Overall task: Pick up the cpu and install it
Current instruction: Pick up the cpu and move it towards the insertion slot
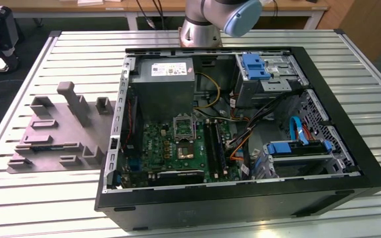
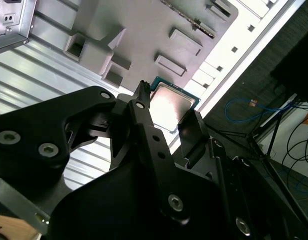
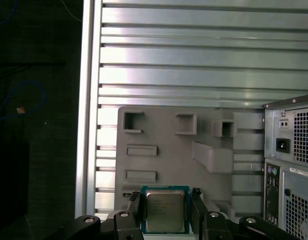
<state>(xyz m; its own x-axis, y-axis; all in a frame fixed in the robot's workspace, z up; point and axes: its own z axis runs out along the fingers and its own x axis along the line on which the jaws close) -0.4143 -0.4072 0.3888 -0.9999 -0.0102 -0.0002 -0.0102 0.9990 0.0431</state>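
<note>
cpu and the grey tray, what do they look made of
cpu: metal lid, silvery with a soft sheen and glare; the greenish edge is likely circuit board. tray: probably moulded or printed plastic, an even matte grey with no shine.

Setting: robotics lab or test workshop. Evidence: a robot arm (image 1: 210, 17) stands at the far edge of a slatted metal table (image 1: 45, 198). An opened desktop computer case (image 1: 243, 203) lies on the table beside a grey moulded parts holder (image 1: 51, 129). Wooden workbenches (image 1: 71, 6) run along the back. There is a loose blue cable (image 2: 249, 107) and possibly a tripod (image 2: 264, 145) over dark floor.
</note>
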